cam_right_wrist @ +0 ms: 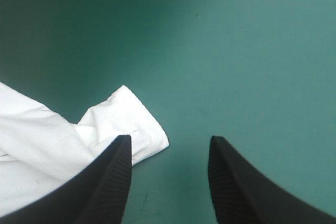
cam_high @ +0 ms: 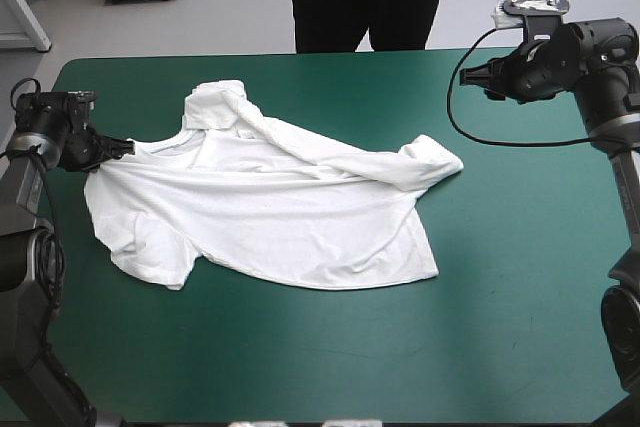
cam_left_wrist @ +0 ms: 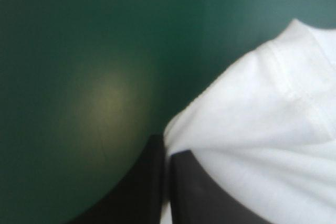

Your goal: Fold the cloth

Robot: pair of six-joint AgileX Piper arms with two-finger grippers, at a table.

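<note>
From above, the T-shirt (cam_high: 270, 207) lies spread but rumpled on the table (cam_high: 500, 297), with no fold made yet; the left wrist view shows the left gripper (cam_left_wrist: 168, 148) with its fingers all but closed on the T-shirt's edge; the right wrist view shows the right gripper (cam_right_wrist: 168, 145) partly open and empty, the shirt's hem end beside one finger, so I judge all the folding is left to do

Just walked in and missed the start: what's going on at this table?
A two-armed robot is working on a white T-shirt that lies spread but rumpled on the table. The left gripper is shut on the T-shirt's edge toward the table's left side. The right gripper is open and holds nothing, the shirt's hem end lying near it.
</note>
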